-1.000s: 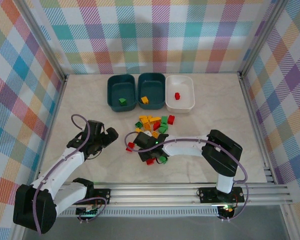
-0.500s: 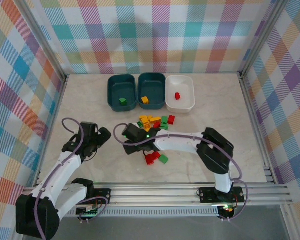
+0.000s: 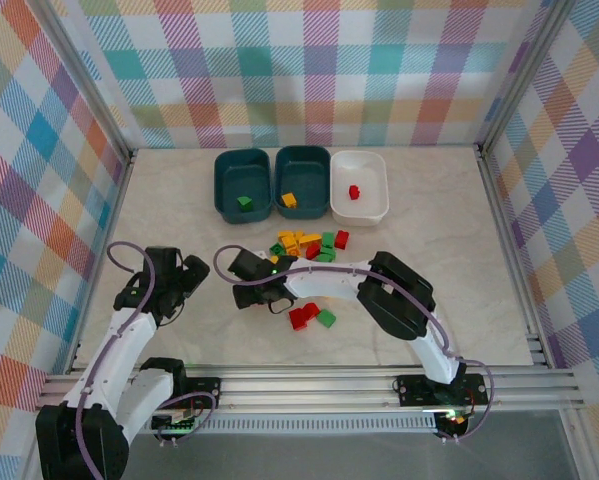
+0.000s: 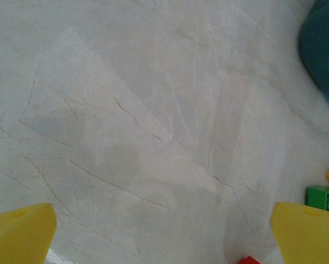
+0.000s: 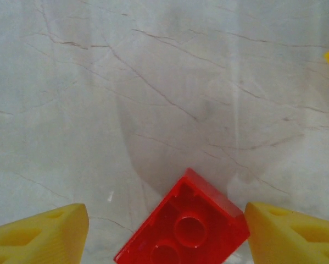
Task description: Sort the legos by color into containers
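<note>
From above, we count one brick per container: green in the left teal tub [image 3: 221, 180], yellow in the middle teal tub [image 3: 304, 168], red in the white tub [image 3: 367, 165]. The legos pile [image 3: 307, 245] at their six o'clock waits on the desk [image 3: 179, 200]. Left wrist: the left tool [image 4: 164, 242] gapes, empty. Right wrist: the right tool [image 5: 165, 231] stands apart astride a red brick [image 5: 186, 225], unclamped.

Bare table [image 3: 459, 260] left and right; brick cluster [image 3: 309, 243] crowds centre, tubs [image 3: 304, 172] block far edge.
</note>
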Robot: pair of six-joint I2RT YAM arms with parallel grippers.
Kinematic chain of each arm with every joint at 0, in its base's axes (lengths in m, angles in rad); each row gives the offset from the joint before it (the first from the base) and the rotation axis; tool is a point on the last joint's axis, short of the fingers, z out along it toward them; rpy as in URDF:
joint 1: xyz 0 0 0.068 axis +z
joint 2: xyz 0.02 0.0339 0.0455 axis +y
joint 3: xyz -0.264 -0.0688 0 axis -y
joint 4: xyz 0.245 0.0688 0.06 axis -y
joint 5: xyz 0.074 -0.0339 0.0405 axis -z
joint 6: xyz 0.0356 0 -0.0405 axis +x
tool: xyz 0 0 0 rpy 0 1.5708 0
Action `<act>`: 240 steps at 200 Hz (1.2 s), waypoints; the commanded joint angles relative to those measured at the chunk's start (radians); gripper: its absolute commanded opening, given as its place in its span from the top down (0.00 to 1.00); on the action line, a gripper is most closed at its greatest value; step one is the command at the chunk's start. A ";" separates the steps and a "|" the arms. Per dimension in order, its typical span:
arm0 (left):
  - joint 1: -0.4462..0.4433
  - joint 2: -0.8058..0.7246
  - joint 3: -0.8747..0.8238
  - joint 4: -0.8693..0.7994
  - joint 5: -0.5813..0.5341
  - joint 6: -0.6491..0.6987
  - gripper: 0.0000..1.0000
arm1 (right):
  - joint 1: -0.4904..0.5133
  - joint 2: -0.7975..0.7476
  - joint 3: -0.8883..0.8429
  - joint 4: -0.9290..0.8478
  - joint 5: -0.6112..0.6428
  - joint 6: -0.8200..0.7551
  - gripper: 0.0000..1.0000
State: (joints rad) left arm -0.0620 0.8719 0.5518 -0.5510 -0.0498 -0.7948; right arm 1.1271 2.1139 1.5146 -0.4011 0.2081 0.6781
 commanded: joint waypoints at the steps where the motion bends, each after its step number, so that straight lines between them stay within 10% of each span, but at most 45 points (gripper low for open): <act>1: 0.018 0.007 0.004 -0.030 0.010 0.018 0.00 | 0.002 0.042 0.054 0.036 -0.024 0.006 0.26; 240: 0.038 0.117 0.045 0.042 0.182 0.034 0.00 | -0.114 -0.145 -0.015 0.006 0.020 -0.210 0.73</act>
State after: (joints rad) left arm -0.0402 0.9684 0.5732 -0.5419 0.0746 -0.7628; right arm 1.1027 2.0892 1.4944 -0.4076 0.2779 0.4927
